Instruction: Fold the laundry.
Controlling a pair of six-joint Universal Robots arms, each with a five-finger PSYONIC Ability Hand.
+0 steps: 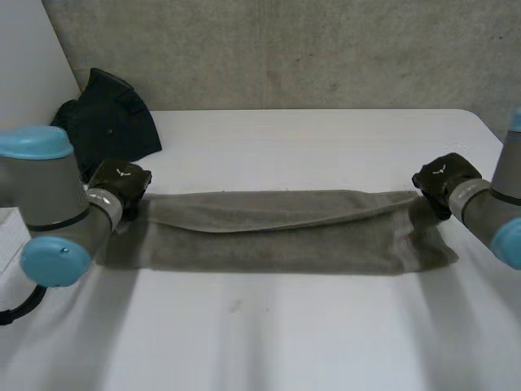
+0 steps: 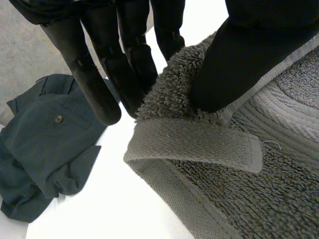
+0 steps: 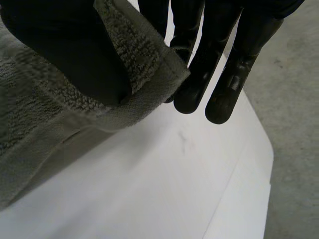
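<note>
Towel (image 1: 277, 236) lies mid-table (image 1: 326, 138), long axis left-right, spanning from hand to hand, doubled lengthwise. Left hand (image 1: 120, 183) pinches the towel's far left corner, thumb against fingers. Right hand (image 1: 444, 181) is clamped on the far right corner the same way. Dark garment (image 1: 110, 122) sits beyond the left hand.

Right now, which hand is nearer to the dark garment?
Left. The left hand pinches one end of the towel, just beside the dark garment; the right hand pinches the opposite end, far across the table.
</note>
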